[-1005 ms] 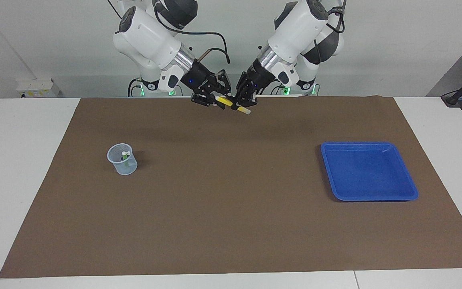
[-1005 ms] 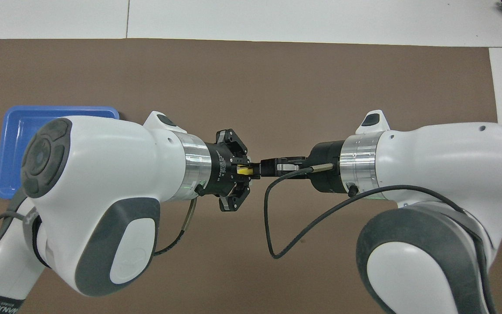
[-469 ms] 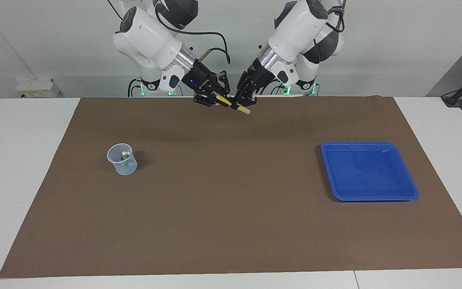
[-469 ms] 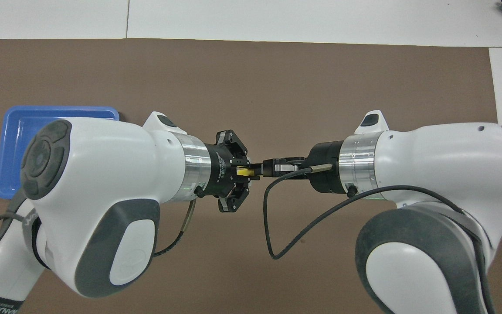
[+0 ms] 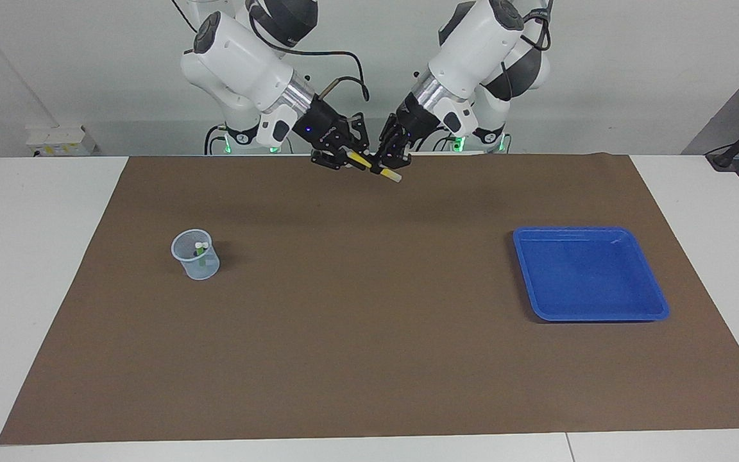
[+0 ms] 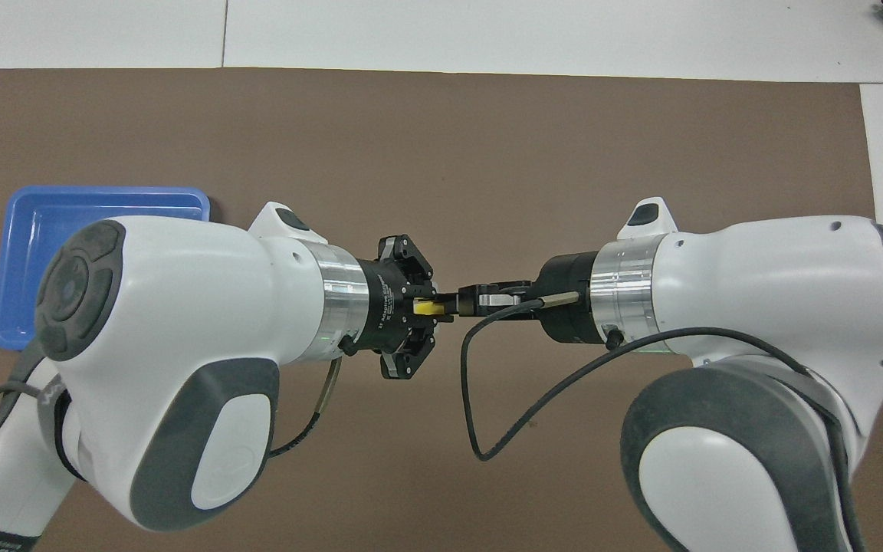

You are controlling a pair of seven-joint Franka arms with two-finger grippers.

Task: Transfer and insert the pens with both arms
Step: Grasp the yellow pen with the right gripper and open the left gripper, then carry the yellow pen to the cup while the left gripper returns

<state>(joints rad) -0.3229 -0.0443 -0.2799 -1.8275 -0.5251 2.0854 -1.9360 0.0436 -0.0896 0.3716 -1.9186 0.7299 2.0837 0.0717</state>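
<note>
A yellow pen (image 5: 363, 162) with a pale cap end hangs in the air over the middle of the mat, spanning both grippers. My right gripper (image 5: 351, 157) is shut on its yellow end. My left gripper (image 5: 390, 163) surrounds the cap half, and its grip cannot be made out. From overhead the left gripper (image 6: 430, 305) and right gripper (image 6: 463, 300) meet tip to tip, with a short piece of the yellow pen (image 6: 426, 306) showing. A green pen (image 5: 201, 255) stands in a clear mesh cup (image 5: 195, 264).
A blue tray (image 5: 591, 301) lies on the brown mat (image 5: 369, 333) toward the left arm's end; the overhead view shows the tray (image 6: 27, 230) partly under the left arm. The cup stands toward the right arm's end. White table surrounds the mat.
Both wrists and the pen between them have shifted slightly, lower in the overhead view. The right gripper has tightened onto the pen. Cup and tray are unmoved.
</note>
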